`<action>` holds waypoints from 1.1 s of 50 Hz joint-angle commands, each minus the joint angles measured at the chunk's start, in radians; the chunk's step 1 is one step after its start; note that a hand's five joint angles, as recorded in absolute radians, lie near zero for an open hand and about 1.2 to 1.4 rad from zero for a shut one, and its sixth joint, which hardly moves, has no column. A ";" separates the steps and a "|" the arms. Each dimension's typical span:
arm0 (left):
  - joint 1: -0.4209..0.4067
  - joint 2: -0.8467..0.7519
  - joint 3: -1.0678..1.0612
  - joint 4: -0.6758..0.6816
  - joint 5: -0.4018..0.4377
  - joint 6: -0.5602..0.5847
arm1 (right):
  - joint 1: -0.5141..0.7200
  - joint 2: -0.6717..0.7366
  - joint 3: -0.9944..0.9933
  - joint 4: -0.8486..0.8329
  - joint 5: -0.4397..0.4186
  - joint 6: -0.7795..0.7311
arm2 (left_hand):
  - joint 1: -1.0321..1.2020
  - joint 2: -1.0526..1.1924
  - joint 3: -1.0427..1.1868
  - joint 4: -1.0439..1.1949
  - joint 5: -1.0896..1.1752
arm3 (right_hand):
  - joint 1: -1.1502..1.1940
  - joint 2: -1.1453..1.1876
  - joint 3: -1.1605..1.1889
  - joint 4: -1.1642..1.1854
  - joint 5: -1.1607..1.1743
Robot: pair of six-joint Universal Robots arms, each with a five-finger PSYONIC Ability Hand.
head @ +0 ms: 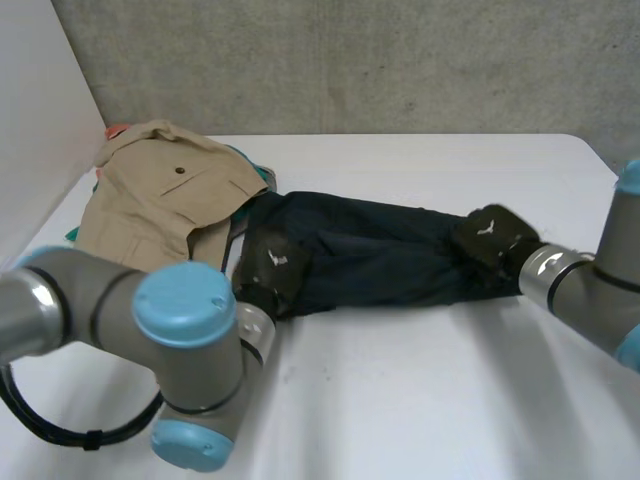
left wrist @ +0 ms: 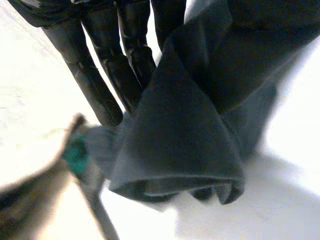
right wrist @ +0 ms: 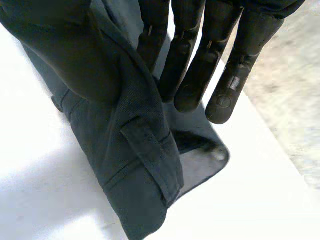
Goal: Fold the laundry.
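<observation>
White table runs under everything you see, with a rough grey wall behind it and a pale panel along its left side. Your dark trousers lie stretched across the middle of the table, bunched lengthwise.

Your left hand is at their left end. In the left wrist view its fingers reach straight down beside a gathered fold that hangs just off the table, and it seems to be pinched there, though the thumb is hidden.

Your right hand is at the right end, its thumb and fingers clamped on the waistband.

A khaki garment lies heaped at the far left corner, with a bit of teal cloth at its edge.
</observation>
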 commanded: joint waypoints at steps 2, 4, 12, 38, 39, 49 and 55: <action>0.037 0.283 -0.018 -0.016 0.013 -0.007 | -0.033 -0.175 -0.001 0.179 -0.005 0.026 | 0.272 0.210 0.217 0.202 0.267 | 0.442 0.233 0.209 0.210 0.269; 0.037 0.333 -0.025 -0.022 0.033 -0.007 | -0.033 -0.201 0.000 0.287 -0.008 0.023 | 0.272 0.210 0.217 0.202 0.267 | 0.442 0.233 0.209 0.210 0.269; 0.044 0.361 -0.031 -0.111 0.085 -0.009 | -0.037 -0.215 -0.009 0.607 -0.018 -0.057 | 0.272 0.210 0.217 0.202 0.267 | 0.338 0.130 0.106 0.106 0.165; 0.070 0.291 -0.072 -0.136 0.087 -0.010 | -0.172 -0.206 -0.009 0.595 -0.075 0.429 | 0.272 0.210 0.217 0.202 0.267 | -0.687 -0.896 -0.919 -0.919 -0.860; 0.070 0.291 -0.072 -0.136 0.087 -0.010 | -0.172 -0.205 0.009 0.589 -0.081 0.445 | 0.272 0.210 0.217 0.202 0.267 | -0.684 -0.893 -0.917 -0.916 -0.857; 0.069 0.300 -0.074 -0.136 0.085 -0.010 | -0.136 -0.207 0.197 0.372 -0.094 0.505 | 0.272 0.210 0.217 0.202 0.267 | -0.652 -0.861 -0.885 -0.884 -0.825; 0.073 0.297 -0.061 -0.136 0.085 -0.009 | -0.016 -0.202 0.269 0.265 -0.072 0.555 | 0.272 0.210 0.217 0.202 0.267 | -0.579 -0.787 -0.811 -0.811 -0.752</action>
